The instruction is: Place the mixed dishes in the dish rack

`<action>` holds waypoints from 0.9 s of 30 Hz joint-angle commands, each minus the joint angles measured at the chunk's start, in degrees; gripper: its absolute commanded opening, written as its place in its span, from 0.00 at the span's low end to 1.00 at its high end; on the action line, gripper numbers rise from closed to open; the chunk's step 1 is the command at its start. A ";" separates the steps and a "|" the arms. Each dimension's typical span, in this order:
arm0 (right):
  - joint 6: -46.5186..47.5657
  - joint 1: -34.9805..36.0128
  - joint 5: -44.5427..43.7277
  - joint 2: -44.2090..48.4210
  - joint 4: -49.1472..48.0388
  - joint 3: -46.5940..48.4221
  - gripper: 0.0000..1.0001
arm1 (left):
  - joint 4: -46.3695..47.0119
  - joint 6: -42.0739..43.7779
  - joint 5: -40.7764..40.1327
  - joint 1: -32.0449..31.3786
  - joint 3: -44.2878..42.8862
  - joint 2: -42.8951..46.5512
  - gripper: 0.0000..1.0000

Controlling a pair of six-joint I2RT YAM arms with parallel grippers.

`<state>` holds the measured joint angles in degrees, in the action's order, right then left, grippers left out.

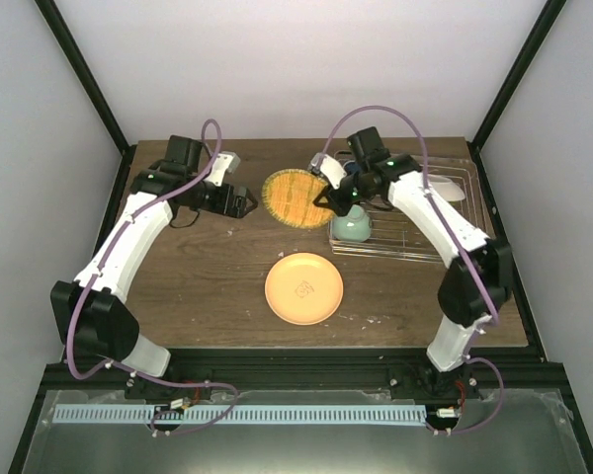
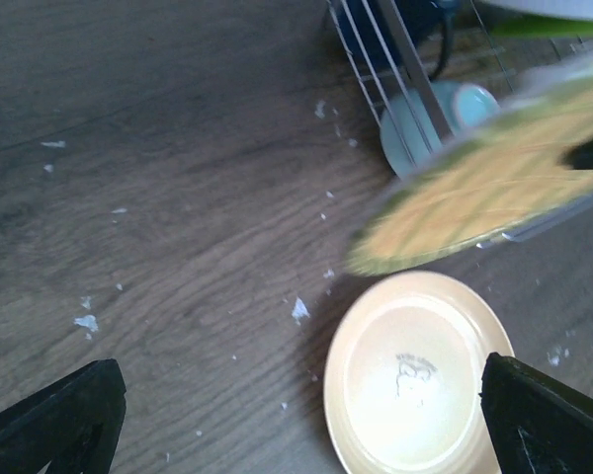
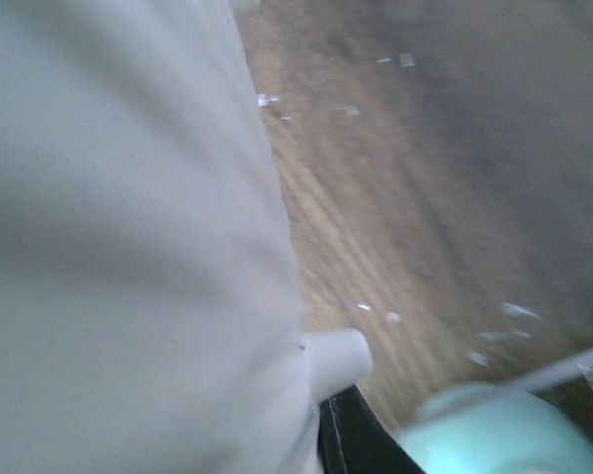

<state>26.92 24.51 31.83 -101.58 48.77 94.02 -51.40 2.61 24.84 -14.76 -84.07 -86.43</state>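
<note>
My right gripper [image 1: 328,194] is shut on the right rim of the orange woven-pattern plate [image 1: 295,197] and holds it tilted above the table, left of the wire dish rack [image 1: 415,242]. The plate also shows in the left wrist view [image 2: 484,188], and its pale underside [image 3: 128,227] fills the right wrist view. A pale mint-green bowl [image 1: 352,229] lies upside down in the rack's near left corner. A dark blue mug [image 1: 353,169] sits in the rack behind the gripper. A second plate [image 1: 303,288] lies bottom up on the table. My left gripper [image 1: 249,202] is open and empty, left of the held plate.
A white plate [image 1: 451,188] with green at its edge lies in the rack's far right part. Small white crumbs [image 2: 298,311] are scattered on the dark wood table [image 1: 198,286]. Black frame posts stand at the table's back corners.
</note>
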 commanded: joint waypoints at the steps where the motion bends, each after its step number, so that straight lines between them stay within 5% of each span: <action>1: 3.65 -0.43 -15.68 10.59 2.28 0.48 0.01 | 6.14 -5.17 -1.44 2.53 2.50 -1.76 1.00; 15: 16.22 -0.43 -53.09 28.35 9.90 -10.48 0.01 | 10.64 -7.67 3.29 2.64 1.67 -9.01 1.00; 27: 30.85 -1.64 -68.04 36.19 4.45 -18.30 0.01 | 11.87 -7.81 4.88 2.61 2.28 -9.82 1.00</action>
<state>52.05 23.68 -30.26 -66.19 57.19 76.64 -40.88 -5.17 28.67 -12.03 -81.71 -96.09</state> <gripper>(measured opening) 0.057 0.997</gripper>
